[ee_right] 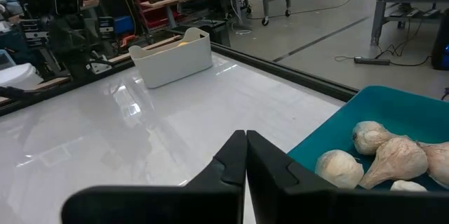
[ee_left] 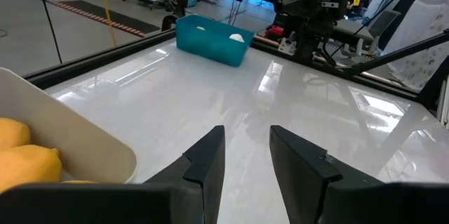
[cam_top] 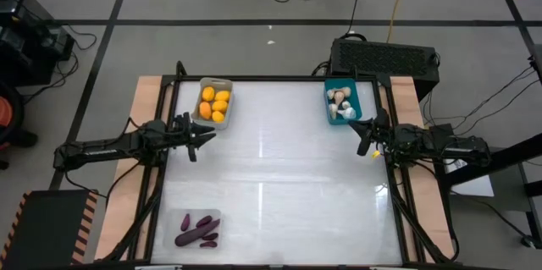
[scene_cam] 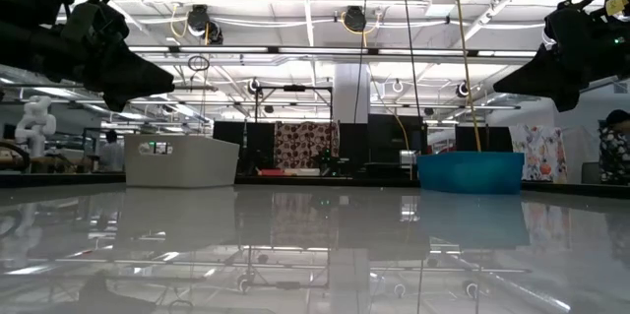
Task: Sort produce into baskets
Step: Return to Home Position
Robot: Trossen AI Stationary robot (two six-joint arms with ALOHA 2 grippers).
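The light grey basket [cam_top: 212, 101] at the far left holds several orange-yellow fruits [cam_top: 215, 101]; they also show in the left wrist view [ee_left: 21, 155]. The teal basket [cam_top: 342, 101] at the far right holds pale garlic bulbs [ee_right: 382, 155]. The clear basket [cam_top: 197, 228] at the near left holds purple eggplants [cam_top: 198, 230]. My left gripper [cam_top: 203, 135] hangs open and empty just near of the grey basket. My right gripper [cam_top: 362, 133] is shut and empty just near of the teal basket.
A large black box [cam_top: 385, 57] stands beyond the table's far right corner. The white tabletop [cam_top: 279, 177] lies bare between the baskets. A dark frame [cam_top: 271, 80] runs along the table's edges.
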